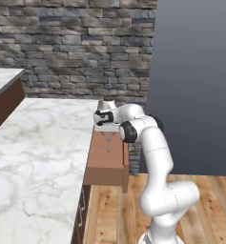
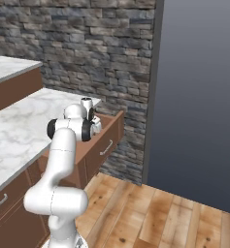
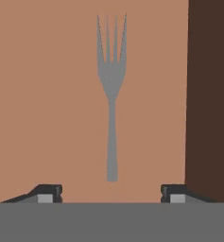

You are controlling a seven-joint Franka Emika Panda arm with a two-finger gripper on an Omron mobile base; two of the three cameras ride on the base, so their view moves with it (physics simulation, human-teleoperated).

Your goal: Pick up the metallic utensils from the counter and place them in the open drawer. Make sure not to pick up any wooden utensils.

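The hand (image 3: 111, 194) hangs over the open drawer (image 1: 105, 164) with its fingertips (image 3: 47, 193) spread wide and holding nothing, the grey fork (image 3: 111, 94) lying flat on the drawer floor below, so the placing step looks done and the next move calls for lifting clear toward the marble surface (image 1: 38, 157).

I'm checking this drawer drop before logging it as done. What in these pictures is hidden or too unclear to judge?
- Drawer interior: in the right base view the arm and hand cover much of it; in the left the fork is just a small grey mark.
- Fork resting or still falling: hand view shows it lying apart from the open gripper, but contact with the floor can't be judged.
- Drawer's other walls: cut off by the hand view's edges.
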